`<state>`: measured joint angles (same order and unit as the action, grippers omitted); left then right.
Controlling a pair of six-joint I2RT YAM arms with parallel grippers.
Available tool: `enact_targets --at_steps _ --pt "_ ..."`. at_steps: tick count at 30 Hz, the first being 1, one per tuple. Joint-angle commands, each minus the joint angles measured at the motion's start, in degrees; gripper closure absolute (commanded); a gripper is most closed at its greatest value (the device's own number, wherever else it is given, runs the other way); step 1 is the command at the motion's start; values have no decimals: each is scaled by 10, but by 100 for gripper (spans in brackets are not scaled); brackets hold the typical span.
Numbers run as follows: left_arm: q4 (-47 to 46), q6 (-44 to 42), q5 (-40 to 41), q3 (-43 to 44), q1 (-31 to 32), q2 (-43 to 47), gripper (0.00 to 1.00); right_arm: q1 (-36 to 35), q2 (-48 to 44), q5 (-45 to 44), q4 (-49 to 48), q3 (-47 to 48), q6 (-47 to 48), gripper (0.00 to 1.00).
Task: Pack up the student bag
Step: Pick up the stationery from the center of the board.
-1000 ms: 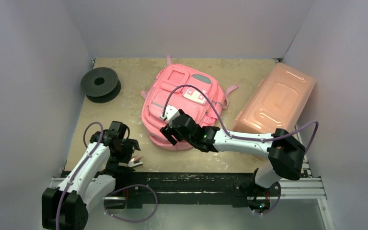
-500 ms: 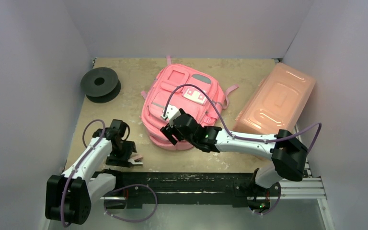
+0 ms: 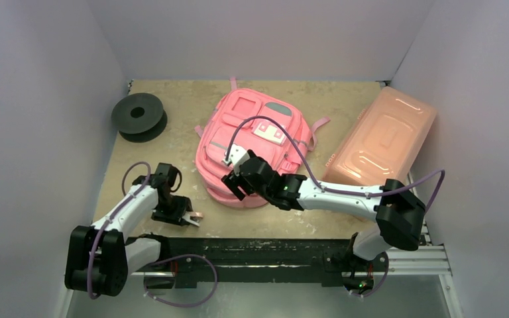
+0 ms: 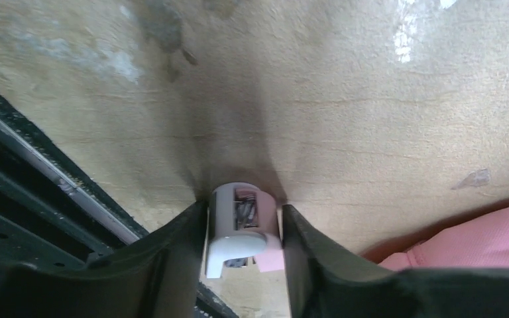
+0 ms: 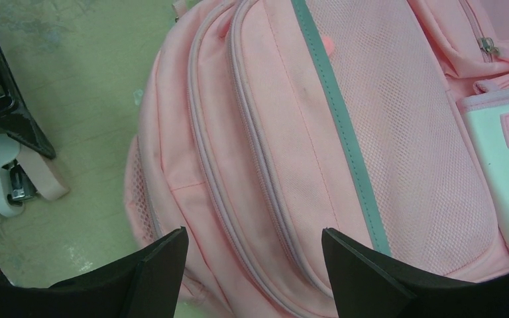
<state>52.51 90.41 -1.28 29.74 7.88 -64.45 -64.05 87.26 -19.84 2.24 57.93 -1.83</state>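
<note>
**Left wrist view: stapler bracketed at the near edge, bag not yet opened**

The left end effector [image 3: 184,216] is down on the surface [image 3: 172,106] close to its near edge, left of the middle. Its two fingers stand narrow, one on each side of a small white-and-pink stapler [image 4: 237,242]. They sit tight against its sides, but whether they press firmly enough to hold it I cannot tell. The stapler rests on the surface, so this looks like the pick-up of something meant to go into the bag [image 3: 252,142].

The bag lies flat, front up, in the middle of the surface, with one end toward the near edge, just beside the stapler. The right end effector [image 5: 255,238] hangs over that near end with its fingers spread wide and holding nothing. The zip seams below it appear closed, so it is probably placed there to open or steady a pocket.

A box [image 3: 381,136] sits along the right edge and a spool [image 3: 139,116] near the far left corner, the spool well apart from the arms, the box with the right arm reaching across its near end.
</note>
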Motion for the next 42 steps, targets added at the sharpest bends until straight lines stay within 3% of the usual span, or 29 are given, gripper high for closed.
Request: enact_targets --at_steps 1,3,7,13,18,24,26,28,32,37,40,42 --pt "-29 -27 -20 -5 -3 2 63 2 4 -8 1 34 -2 23" --pt "-18 -44 0 8 -4 12 73 2 13 -20 9 46 -7 23" --pt "-23 -123 33 44 -3 43 76 2 38 -97 61 92 3 31" --pt "-10 -253 33 82 -3 76 88 1 79 -116 77 131 45 32" --pt "-48 -337 -33 84 -3 116 88 1 126 -112 92 170 63 35" --pt "-163 -393 -168 51 -3 170 87 1 167 -206 92 197 88 45" --pt "-201 -397 -210 41 -3 178 87 1 169 -225 90 201 92 65" --pt "-237 -402 -242 38 -3 182 88 2 155 -237 91 200 90 100" --pt "-319 -383 -285 29 -3 182 88 2 105 -192 102 203 78 100" --pt "-467 -316 -325 21 7 141 88 23 64 -61 130 217 62 100" --pt "-487 -311 -324 40 22 108 90 38 61 -1 144 218 76 99" --pt "-494 -310 -320 46 31 96 90 40 68 -13 146 216 91 94"
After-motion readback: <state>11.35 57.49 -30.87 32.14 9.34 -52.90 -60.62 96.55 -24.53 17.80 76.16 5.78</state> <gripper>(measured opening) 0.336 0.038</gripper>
